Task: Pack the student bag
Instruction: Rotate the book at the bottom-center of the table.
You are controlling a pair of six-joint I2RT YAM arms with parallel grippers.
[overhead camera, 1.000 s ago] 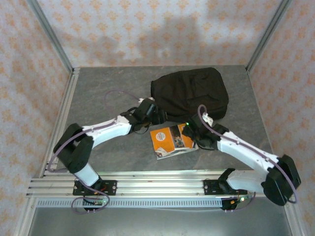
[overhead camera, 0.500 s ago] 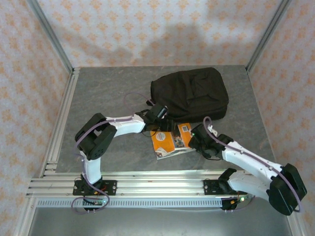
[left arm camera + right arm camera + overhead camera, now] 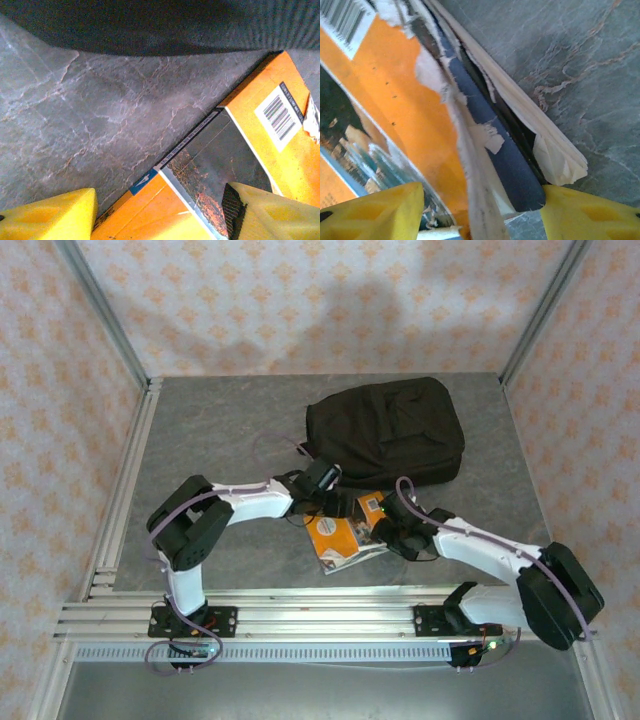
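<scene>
The student bag [image 3: 385, 430] is a large black backpack lying flat at the back of the table; its dark fabric [image 3: 150, 25] fills the top of the left wrist view. An orange book [image 3: 343, 535] lies just in front of it. My left gripper [image 3: 338, 503] is at the book's far left edge and stands open [image 3: 160, 200]: one yellow finger [image 3: 50, 217] is over the table, the other over the cover [image 3: 280, 145]. My right gripper [image 3: 383, 523] is open [image 3: 482, 195] astride the book's torn right edge [image 3: 470, 125], over the orange cover [image 3: 385, 85].
The grey stone-patterned table [image 3: 210, 430] is bounded by aluminium rails on the left [image 3: 125, 490] and along the near edge [image 3: 320, 615]. Patterned walls close in the back and both sides. Under the orange cover show a dark blue layer [image 3: 490, 150] and cream pages [image 3: 540, 135].
Both grippers have closed in on the book, the left moving right and nearer, the right moving nearer onto the book's right edge. The bag has not moved.
</scene>
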